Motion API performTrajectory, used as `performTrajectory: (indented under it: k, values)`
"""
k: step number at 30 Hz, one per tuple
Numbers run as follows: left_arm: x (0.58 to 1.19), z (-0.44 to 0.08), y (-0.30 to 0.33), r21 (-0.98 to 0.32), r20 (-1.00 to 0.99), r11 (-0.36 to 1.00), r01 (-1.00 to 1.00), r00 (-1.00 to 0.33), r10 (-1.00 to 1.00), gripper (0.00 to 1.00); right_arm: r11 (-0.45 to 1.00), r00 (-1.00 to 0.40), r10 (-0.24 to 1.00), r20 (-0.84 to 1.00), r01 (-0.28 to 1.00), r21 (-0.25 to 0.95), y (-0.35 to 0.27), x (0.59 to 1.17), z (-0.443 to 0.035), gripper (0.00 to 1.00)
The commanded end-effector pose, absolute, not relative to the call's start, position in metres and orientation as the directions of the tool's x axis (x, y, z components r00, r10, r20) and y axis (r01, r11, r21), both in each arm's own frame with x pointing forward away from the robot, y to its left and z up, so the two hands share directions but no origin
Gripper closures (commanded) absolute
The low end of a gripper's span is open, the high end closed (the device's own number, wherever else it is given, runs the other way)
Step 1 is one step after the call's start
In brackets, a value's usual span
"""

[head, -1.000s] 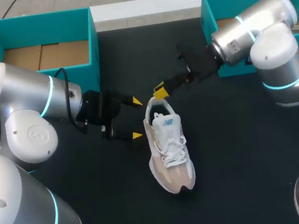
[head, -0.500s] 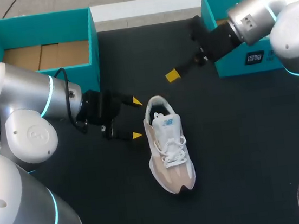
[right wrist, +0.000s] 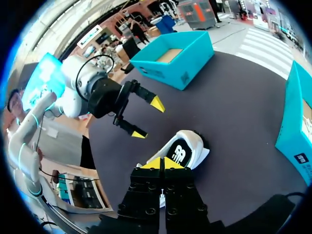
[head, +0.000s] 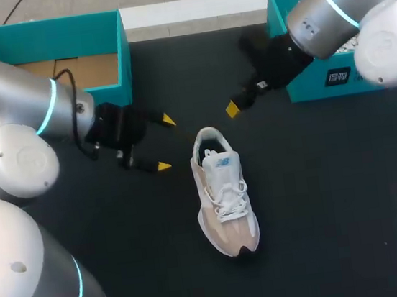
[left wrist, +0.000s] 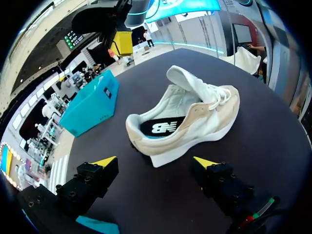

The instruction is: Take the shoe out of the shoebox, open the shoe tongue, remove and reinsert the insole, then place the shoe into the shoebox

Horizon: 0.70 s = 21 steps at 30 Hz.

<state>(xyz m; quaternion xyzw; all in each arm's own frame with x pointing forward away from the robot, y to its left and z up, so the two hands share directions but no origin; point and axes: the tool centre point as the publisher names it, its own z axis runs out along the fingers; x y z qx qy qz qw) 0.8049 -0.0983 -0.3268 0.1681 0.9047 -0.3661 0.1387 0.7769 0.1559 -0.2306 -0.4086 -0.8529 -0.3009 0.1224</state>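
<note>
Noting state: the shoe (head: 222, 193) sits sole-down on the table (head: 335, 197), outside both boxes, heel toward 12 o'clock and toe toward 6. The insole (left wrist: 158, 127) lies inside it, visible through the collar. The tongue (left wrist: 187, 80) stands raised above the laces.

The left gripper (head: 164, 142) is spread wide and empty, near the heel at about 10 o'clock and apart from it. The right gripper (head: 233, 108) has its tips pressed together with nothing between them. It is off the heel at about 1 o'clock, also apart.

Judgement: I cannot tell whether the insole step is done; I take it as pending.

Plan: I draw the left gripper away from the shoe, toward the left box. I bring the right tips in from 12 o'clock and pinch the insole's heel edge only.

Risk: the light shoe may slide or tip if it is pulled unbraced.
</note>
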Motion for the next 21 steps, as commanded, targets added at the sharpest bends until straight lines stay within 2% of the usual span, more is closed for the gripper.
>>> performTrajectory:
  k: [1, 8, 14, 18, 21]
  values:
    - [0.793, -0.3, -0.048, -0.573, -0.426, 0.703, 0.422, -0.886, 0.185, 0.0, 0.506, -0.625, 0.7, 0.345, 0.775, 0.378, 0.16, 0.779, -0.228, 1.0]
    - [0.818, -0.279, -0.009, -0.53, -0.47, 0.761, 0.375, -0.877, 0.105, 0.0, 0.506, -0.625, 0.7, 0.345, 0.775, 0.378, 0.16, 0.779, -0.228, 1.0]
    - [0.835, -0.271, 0.008, -0.51, -0.475, 0.786, 0.35, -0.876, 0.081, 0.0, 0.359, -0.439, 0.879, 0.187, 0.866, 0.349, 0.167, 0.769, -0.247, 1.0]
    - [0.843, -0.268, 0.016, -0.517, -0.471, 0.795, 0.318, -0.881, 0.046, 0.0, 0.296, -0.383, 0.904, 0.19, 0.881, 0.369, 0.179, 0.763, -0.263, 1.0]
    - [0.848, -0.268, 0.017, -0.51, -0.47, 0.808, 0.295, -0.882, 0.026, 0.0, 0.293, -0.358, 0.92, 0.161, 0.899, 0.325, 0.187, 0.76, -0.277, 1.0]
